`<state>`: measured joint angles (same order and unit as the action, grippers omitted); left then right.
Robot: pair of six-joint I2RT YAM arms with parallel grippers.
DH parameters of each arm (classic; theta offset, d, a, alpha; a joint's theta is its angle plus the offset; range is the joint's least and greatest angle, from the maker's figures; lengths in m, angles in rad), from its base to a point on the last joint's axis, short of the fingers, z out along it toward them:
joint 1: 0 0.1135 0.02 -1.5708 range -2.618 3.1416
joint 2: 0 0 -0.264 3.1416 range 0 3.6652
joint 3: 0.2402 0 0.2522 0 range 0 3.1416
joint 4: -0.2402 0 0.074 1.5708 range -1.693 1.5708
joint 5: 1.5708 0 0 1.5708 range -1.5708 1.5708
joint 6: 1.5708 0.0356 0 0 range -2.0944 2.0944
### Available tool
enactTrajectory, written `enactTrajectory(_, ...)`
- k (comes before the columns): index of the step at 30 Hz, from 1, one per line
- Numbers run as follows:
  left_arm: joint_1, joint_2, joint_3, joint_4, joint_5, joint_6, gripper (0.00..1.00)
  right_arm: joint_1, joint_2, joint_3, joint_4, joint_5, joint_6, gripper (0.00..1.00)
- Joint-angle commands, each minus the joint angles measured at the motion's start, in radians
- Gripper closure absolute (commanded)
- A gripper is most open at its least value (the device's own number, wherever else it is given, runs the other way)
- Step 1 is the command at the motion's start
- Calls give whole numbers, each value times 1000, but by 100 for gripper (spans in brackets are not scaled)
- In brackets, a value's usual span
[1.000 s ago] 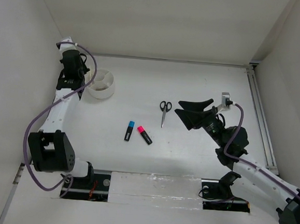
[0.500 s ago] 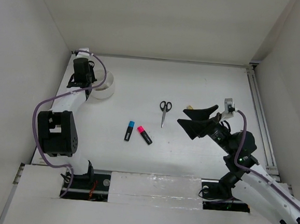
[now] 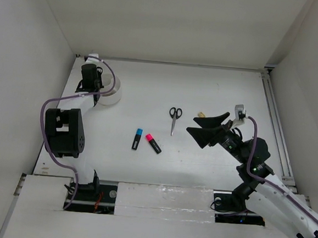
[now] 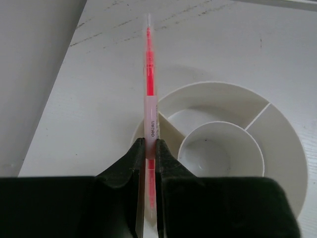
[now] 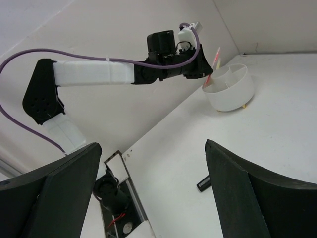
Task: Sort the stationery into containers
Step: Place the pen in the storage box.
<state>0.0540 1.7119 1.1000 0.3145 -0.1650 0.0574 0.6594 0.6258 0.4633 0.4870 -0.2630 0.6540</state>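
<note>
The left jaws are clenched on the thin pink pen (image 4: 148,74), poised over the white bowl's (image 4: 285,144) left rim at the wrist frame's centre. If released there, the pen could be tipped outside. The right jaws are spread wide and empty.

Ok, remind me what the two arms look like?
The left arm and right arm match: white links, black joints, a purple cable looped along each. The left gripper and right gripper are black and wedge-shaped. A small green light glows on the right arm.
</note>
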Motion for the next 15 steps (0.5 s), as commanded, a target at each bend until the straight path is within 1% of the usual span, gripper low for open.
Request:
enactTrajectory(1,4,0,26,80,-18,16,100,-7,2,44,18,-10,-17,8)
enactTrajectory(10,4,11,26,107,-18,7,100,-7,31,44,27,-10,-17,8)
enactTrajectory(15,4,2,-35,140,-27,-11,100,-7,40,44,36,-19,-17,8)
